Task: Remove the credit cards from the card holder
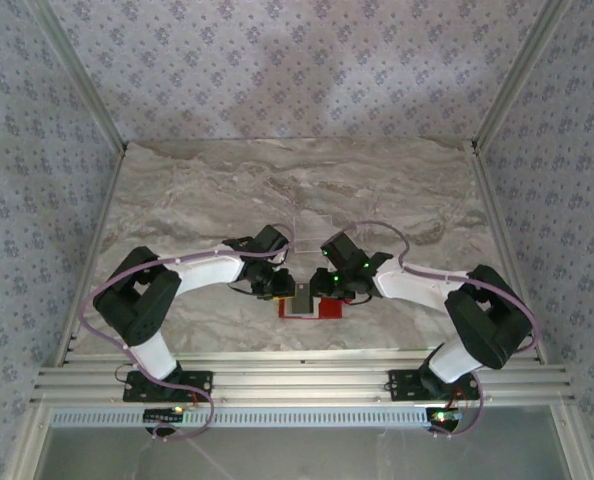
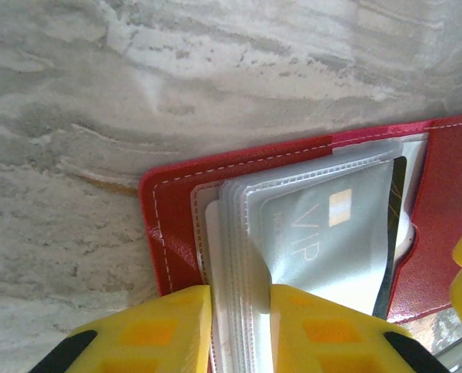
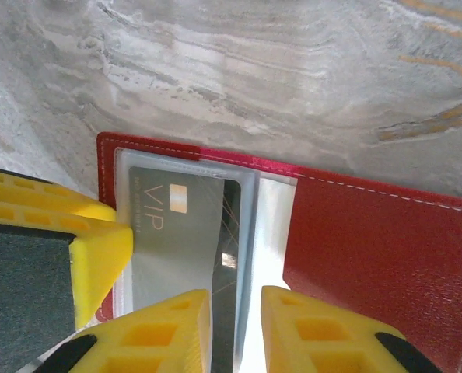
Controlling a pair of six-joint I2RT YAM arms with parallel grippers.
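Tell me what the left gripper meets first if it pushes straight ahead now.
The clear sleeves pinched between its jaws, holding the grey VIP card; behind them, the red card holder. Depth is unclear.

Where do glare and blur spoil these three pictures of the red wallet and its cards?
Left wrist view: white glare on the clear sleeves beside the card, its VIP lettering still legible. Right wrist view: a bright glare strip runs down the sleeves beside the card; the wallet leather looks crisp. Top view: even light, but the wallet is small and soft, no lettering readable.
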